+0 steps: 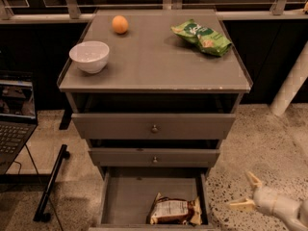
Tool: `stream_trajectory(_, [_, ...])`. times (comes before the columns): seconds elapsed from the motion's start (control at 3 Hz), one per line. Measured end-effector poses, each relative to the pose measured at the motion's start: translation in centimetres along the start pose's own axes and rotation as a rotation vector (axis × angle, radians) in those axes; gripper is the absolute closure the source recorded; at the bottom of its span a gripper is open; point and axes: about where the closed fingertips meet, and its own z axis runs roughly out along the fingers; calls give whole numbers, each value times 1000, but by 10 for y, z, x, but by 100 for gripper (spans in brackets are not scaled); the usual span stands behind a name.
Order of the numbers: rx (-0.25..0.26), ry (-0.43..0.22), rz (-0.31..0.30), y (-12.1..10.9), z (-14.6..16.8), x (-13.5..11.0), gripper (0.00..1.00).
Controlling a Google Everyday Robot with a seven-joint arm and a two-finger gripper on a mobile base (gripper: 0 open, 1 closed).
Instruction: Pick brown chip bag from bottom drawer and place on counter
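Note:
The brown chip bag (174,211) lies flat in the front right of the open bottom drawer (126,197), its white label panel up. My gripper (246,192) is at the lower right, over the floor just right of the drawer and at about its height. Its two pale fingers are spread open and hold nothing. The counter (154,61) is the grey cabinet top above the three drawers.
On the counter stand a white bowl (89,56) at the left, an orange (120,24) at the back, and a green chip bag (201,37) at the back right. A laptop (14,124) and a black stand (50,186) are at the left. A white post (291,83) is at the right.

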Motion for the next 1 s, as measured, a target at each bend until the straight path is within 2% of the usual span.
stream_trajectory(0.33, [-110, 34, 162, 13, 44, 72, 0])
stream_trajectory(1.0, [-146, 37, 235, 17, 63, 104, 0])
